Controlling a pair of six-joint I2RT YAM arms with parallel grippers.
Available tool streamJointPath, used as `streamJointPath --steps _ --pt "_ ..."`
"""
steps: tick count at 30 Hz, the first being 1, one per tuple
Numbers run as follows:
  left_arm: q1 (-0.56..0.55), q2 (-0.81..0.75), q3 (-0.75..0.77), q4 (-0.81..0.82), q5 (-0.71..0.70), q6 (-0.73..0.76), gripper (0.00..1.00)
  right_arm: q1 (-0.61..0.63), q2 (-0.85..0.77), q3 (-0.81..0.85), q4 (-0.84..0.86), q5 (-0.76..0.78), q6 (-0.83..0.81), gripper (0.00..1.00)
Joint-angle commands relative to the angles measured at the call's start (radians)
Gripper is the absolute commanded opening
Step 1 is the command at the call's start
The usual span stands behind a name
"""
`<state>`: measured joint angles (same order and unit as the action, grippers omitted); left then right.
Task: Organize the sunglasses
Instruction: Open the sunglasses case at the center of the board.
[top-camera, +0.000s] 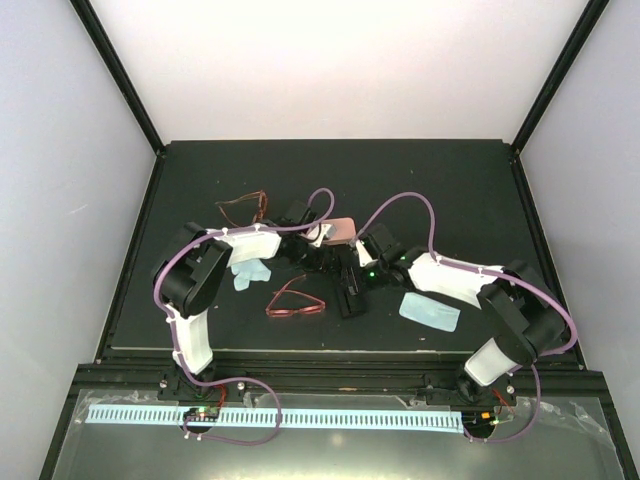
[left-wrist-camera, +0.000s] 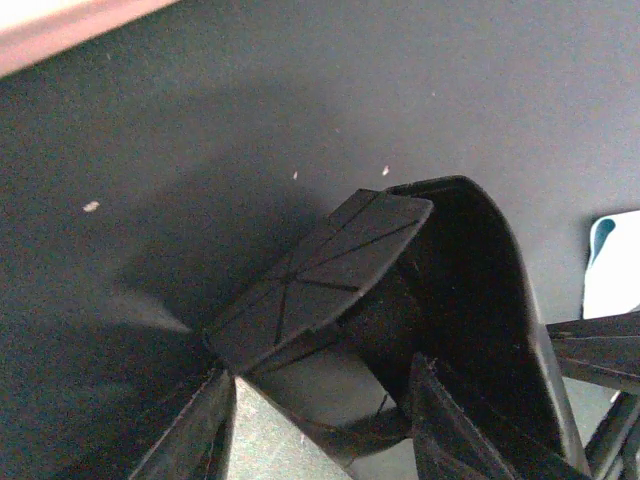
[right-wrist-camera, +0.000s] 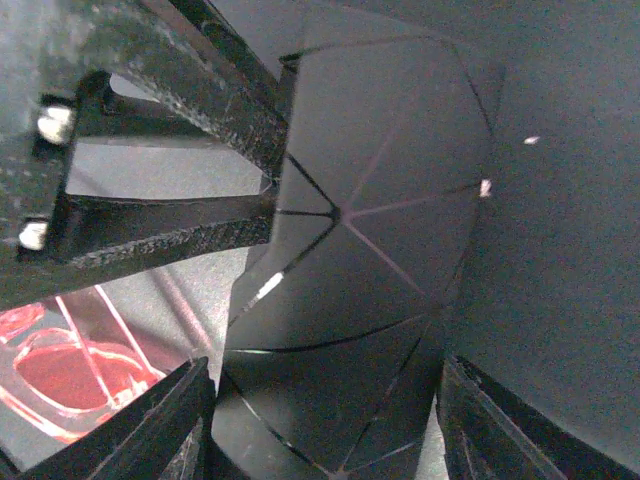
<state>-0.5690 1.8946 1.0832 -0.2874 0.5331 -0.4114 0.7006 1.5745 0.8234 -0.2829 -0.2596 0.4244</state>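
My right pincer (right-wrist-camera: 325, 400) is half open around the black case (top-camera: 348, 292) at centre frame. My left pincer (left-wrist-camera: 320, 400) straddles that case half open, and I can't tell whether it grips. The red sunglasses (top-camera: 295, 303) lie on the surface (top-camera: 450, 190) just left of the case, the amber sunglasses (top-camera: 243, 209) further up and left.

Two sunglasses (top-camera: 295, 303), two cases (top-camera: 348, 290), two cloths (top-camera: 430, 311)

There are red-pink sunglasses (top-camera: 295, 305), amber sunglasses (top-camera: 243, 208), a black line-scored case (right-wrist-camera: 360, 230).
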Motion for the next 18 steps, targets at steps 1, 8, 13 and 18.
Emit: streamJointPath --steps 1,8,13,18 --pt "0.0 0.077 0.033 -0.149 -0.149 0.097 0.47 0.0 0.016 0.031 -0.034 0.11 -0.007 0.6" --pt "0.0 0.097 0.027 -0.149 -0.167 0.095 0.44 0.0 -0.018 0.025 -0.107 0.334 0.029 0.6" --pt "0.001 0.069 0.031 -0.15 -0.168 0.093 0.45 0.0 -0.039 0.015 -0.184 0.508 0.09 0.55" --pt "0.0 0.033 0.036 -0.14 -0.134 0.092 0.5 0.0 -0.05 0.008 -0.218 0.569 0.12 0.53"
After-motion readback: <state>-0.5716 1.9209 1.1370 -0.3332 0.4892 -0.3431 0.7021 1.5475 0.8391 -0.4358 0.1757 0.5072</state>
